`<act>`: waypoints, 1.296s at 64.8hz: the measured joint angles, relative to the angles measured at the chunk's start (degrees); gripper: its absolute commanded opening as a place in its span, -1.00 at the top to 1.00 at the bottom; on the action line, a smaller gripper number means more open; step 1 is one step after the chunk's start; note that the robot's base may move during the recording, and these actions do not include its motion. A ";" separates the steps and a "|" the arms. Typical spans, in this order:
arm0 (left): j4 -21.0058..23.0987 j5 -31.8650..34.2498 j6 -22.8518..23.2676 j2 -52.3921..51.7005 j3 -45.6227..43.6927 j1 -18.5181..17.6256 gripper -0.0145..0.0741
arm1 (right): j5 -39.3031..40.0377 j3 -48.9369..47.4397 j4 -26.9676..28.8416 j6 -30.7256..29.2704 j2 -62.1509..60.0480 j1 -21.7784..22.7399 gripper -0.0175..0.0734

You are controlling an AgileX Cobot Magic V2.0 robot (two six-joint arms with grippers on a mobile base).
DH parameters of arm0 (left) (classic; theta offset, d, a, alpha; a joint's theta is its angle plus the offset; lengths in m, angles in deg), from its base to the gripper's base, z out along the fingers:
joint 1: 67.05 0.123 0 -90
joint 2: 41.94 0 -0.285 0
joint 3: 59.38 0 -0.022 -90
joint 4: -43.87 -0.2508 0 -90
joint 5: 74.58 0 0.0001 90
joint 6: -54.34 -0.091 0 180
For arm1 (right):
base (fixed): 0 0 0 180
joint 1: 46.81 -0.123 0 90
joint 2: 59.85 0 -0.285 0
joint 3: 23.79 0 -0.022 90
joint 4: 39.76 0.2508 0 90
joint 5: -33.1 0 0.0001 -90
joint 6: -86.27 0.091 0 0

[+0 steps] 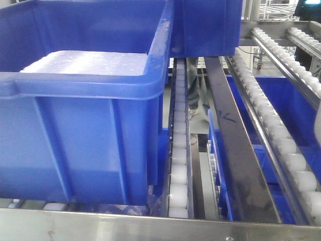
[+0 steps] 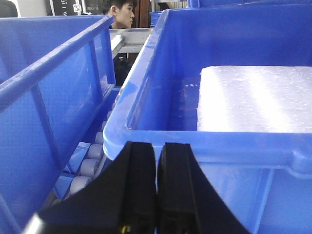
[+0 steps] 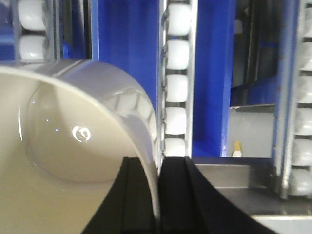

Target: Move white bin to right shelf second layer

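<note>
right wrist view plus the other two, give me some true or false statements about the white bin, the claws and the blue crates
1. The right claw grips the rim of the white bin. True.
2. The left claw holds the white bin. False: it is shut on nothing, just in front of a blue crate.
3. That crate is empty. False: a white foam slab lies in it.
4. Rows of white rollers show behind the bin in the right wrist view. True.
5. The white bin stands in plain sight in the front view. False: it does not show there; a blue crate fills the left side.
</note>
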 measured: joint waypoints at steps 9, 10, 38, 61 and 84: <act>0.00 0.00 0.00 0.00 0.00 0.00 0.48 | 4.11 2.89 0.22 -0.10 1.06 0.23 0.46; 0.00 0.00 0.00 0.00 0.00 0.00 0.48 | 4.78 3.28 0.36 -0.10 1.06 0.41 0.46; 0.00 0.00 0.00 0.00 0.00 0.00 0.48 | 8.66 8.74 -0.28 -0.94 1.06 2.28 0.46; 0.00 0.00 0.00 0.00 0.00 0.00 0.48 | 8.66 8.74 -1.16 -1.26 2.98 2.28 0.46; 0.00 0.00 0.00 0.00 0.00 0.00 0.48 | 9.14 9.26 -0.26 -1.26 3.81 2.32 0.46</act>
